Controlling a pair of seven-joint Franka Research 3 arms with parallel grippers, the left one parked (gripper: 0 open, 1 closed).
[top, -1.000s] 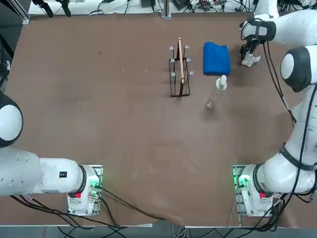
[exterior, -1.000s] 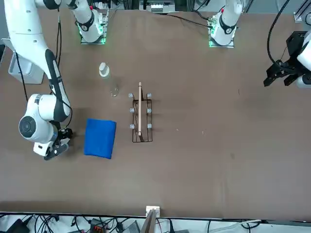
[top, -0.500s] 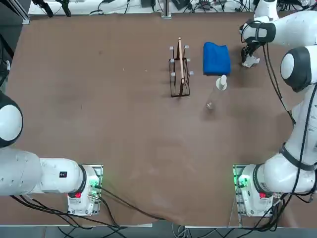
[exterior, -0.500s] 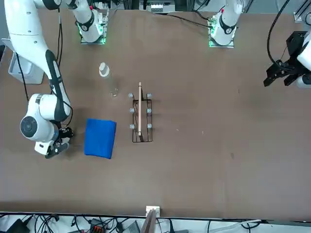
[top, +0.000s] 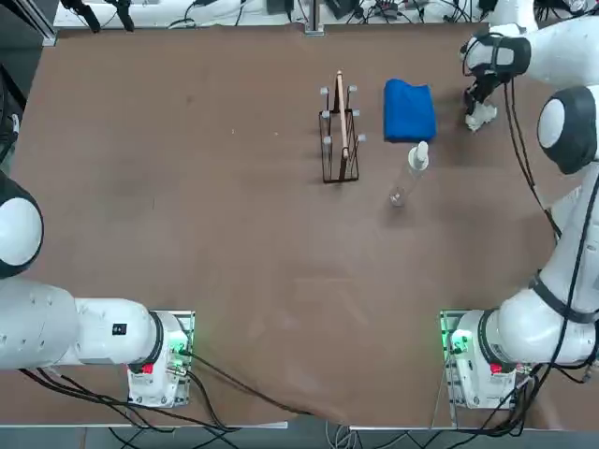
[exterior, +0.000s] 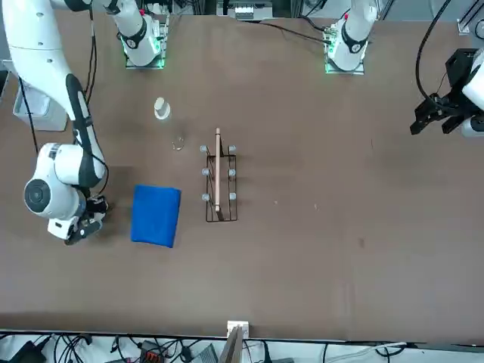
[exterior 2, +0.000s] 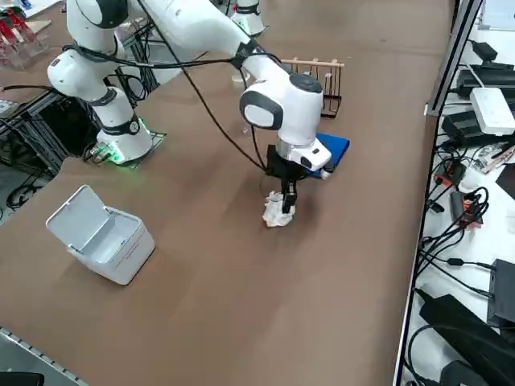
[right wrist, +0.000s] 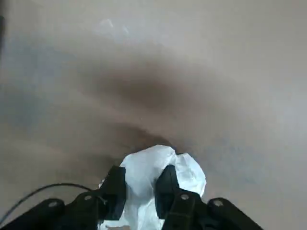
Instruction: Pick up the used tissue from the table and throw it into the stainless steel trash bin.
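A blue cloth (top: 409, 111) lies between a wire rack (top: 325, 150) and the right arm's jaws.

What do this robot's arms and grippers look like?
Both arms are glossy white, rounded segments with dark grey bands at the joints; black cables run along them, and small green and red patches show at the bases. The right arm's black two-finger gripper, below a white wrist, has blocky fingers and small round screw heads.
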